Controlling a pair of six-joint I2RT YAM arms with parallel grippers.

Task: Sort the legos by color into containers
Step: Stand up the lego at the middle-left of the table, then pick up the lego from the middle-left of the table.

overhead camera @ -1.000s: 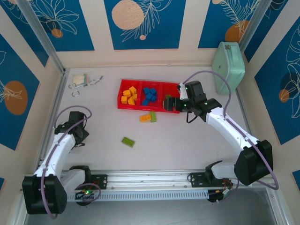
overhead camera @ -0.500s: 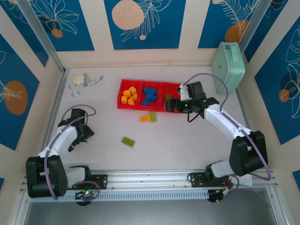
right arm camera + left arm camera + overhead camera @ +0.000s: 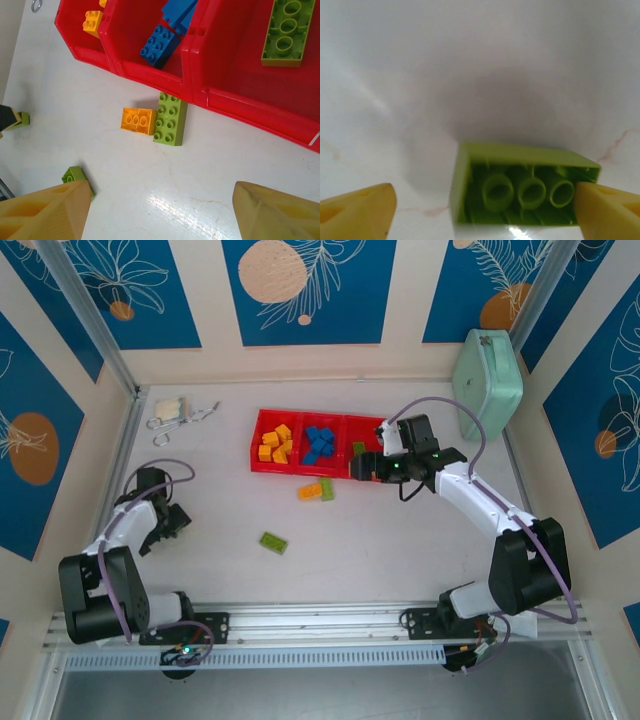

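A glossy light-green brick (image 3: 525,187), three round tubes exposed underneath, is flanked by the left gripper (image 3: 484,200), spread wide; the right gripper (image 3: 161,192) is spread wide too.

Pale tabletop (image 3: 400,540), scattered items.
Red tray (image 3: 300,472) at back; orange brick (image 3: 309,492) touching green brick (image 3: 326,488) just before it; lone green brick (image 3: 273,542) nearer; metal clips (image 3: 185,418) back-left; mint case (image 3: 487,380) back-right.

Table (image 3: 380,550) middle open; red tray (image 3: 290,474), mint case (image 3: 487,380) block rear.
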